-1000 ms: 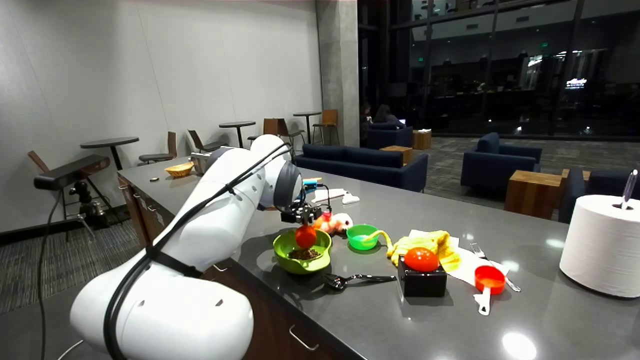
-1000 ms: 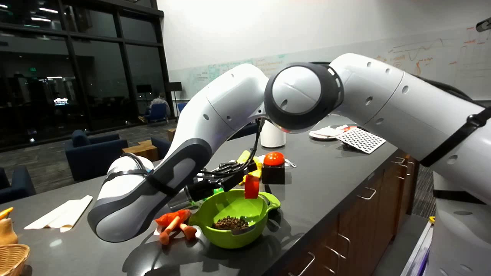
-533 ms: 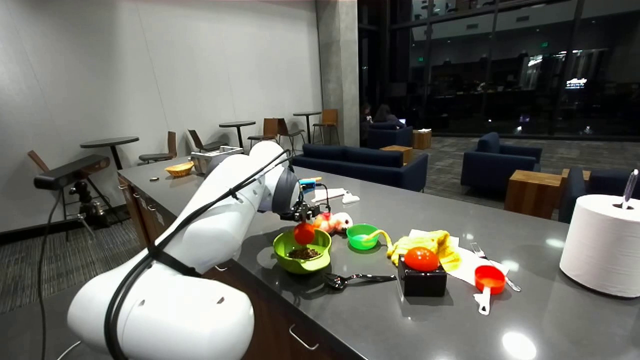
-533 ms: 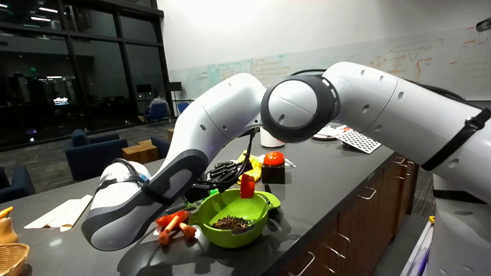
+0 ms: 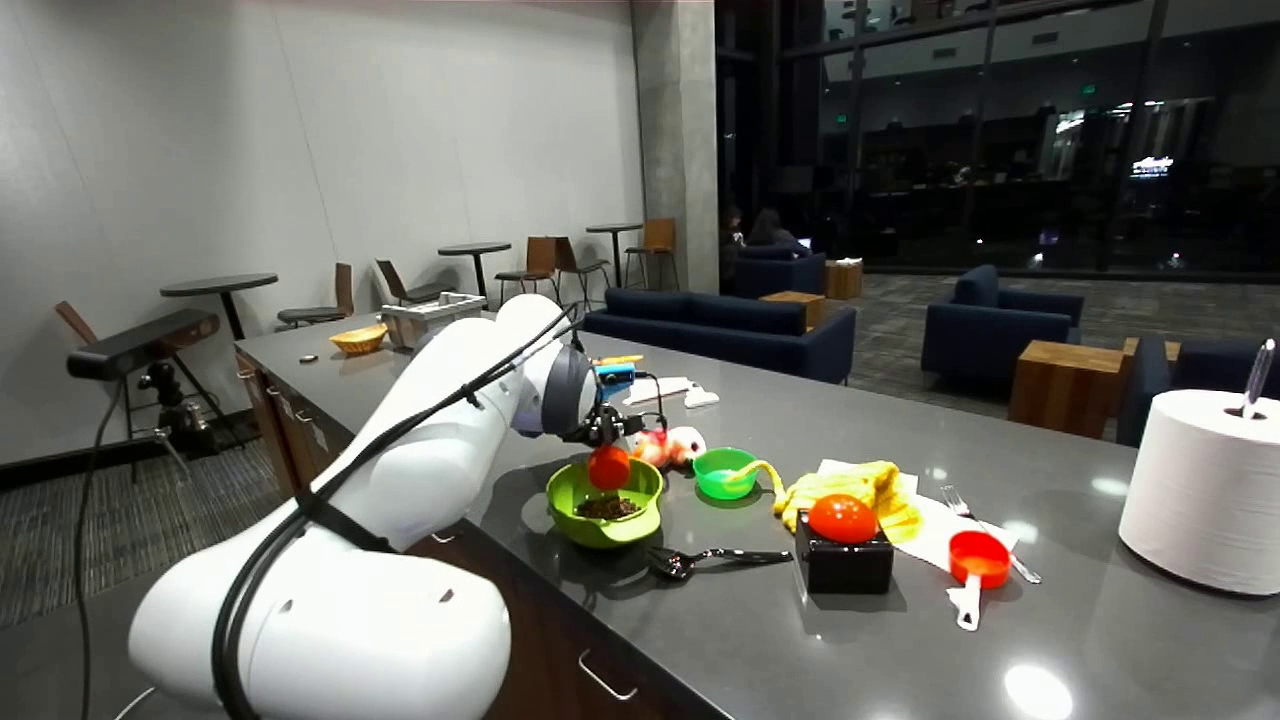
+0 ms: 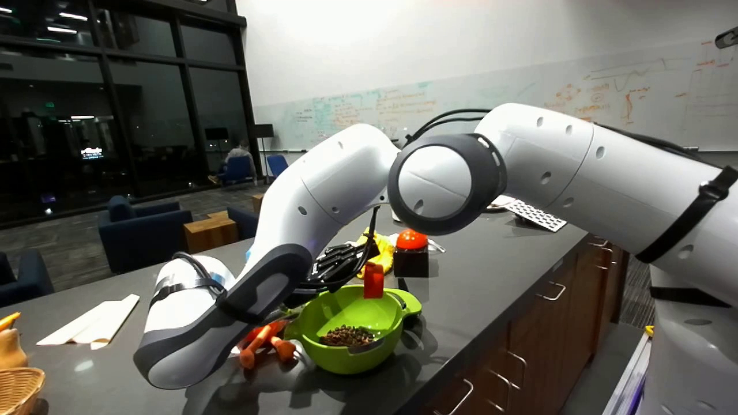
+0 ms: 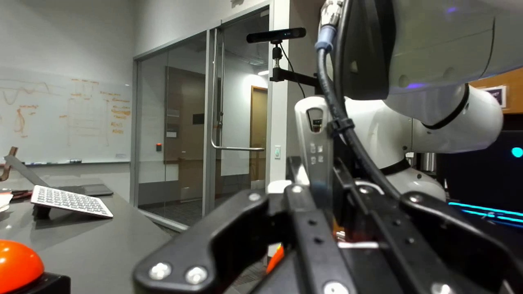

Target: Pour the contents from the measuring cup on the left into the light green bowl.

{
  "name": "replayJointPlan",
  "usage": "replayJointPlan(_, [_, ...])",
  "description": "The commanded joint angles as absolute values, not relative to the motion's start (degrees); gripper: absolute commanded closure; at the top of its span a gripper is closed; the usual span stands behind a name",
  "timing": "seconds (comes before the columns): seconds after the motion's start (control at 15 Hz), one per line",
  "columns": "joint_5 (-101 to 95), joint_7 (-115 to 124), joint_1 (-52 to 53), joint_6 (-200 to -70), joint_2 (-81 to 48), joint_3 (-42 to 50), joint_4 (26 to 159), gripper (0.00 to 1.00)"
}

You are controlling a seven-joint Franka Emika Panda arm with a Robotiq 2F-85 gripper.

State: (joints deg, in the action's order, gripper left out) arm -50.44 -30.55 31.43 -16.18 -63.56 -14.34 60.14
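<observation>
Centre of the frame, in an exterior view: light green bowl (image 5: 612,537), wide and round, standing on the dark grey counter (image 5: 800,655). Inside it, a low heap of small, dark brown pieces (image 6: 346,336). Over the bowl: measuring cup (image 5: 608,468), red-orange, turned on its side; in an exterior view it shows edge-on as a narrow strip across the bowl's far rim, and whether cup and bowl touch cannot be told. Directly above: gripper (image 5: 607,432), black, clamped on the cup (the handle is hard to make out among the dark parts, so the exact place of the grip is uncertain). Its black body fills the lower middle and right of the wrist view.

Right of the bowl, in an exterior view: smaller green cup (image 5: 722,488), yellow strand (image 5: 757,465) over its rim. Below that: black utensil (image 5: 740,555), lying flat, handle pointing right. Further right: black box (image 5: 848,573) topped by an orange-red dome (image 5: 842,519); just behind, yellow cloth (image 5: 893,492), crumpled. Toward the right edge: second red measuring cup (image 5: 980,560), mouth up, handle toward the lower edge of the frame; fork (image 5: 957,502), slantwise, just beside that cup; white paper (image 5: 930,538) beneath the fork; paper roll (image 5: 1205,495), white, standing on end. Lower left, in an exterior view: wicker basket (image 6: 33,387), cut by the frame's edge.
</observation>
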Motion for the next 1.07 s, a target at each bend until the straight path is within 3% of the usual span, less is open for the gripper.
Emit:
replayJointPlan(0.0, [-49.79,-36.52,35.65,-15.4,-64.56,-5.89,59.81,0.96])
replayJointPlan(1.0, [-54.89,-58.17,45.63,-15.4,-70.73,9.35,56.4,0.96])
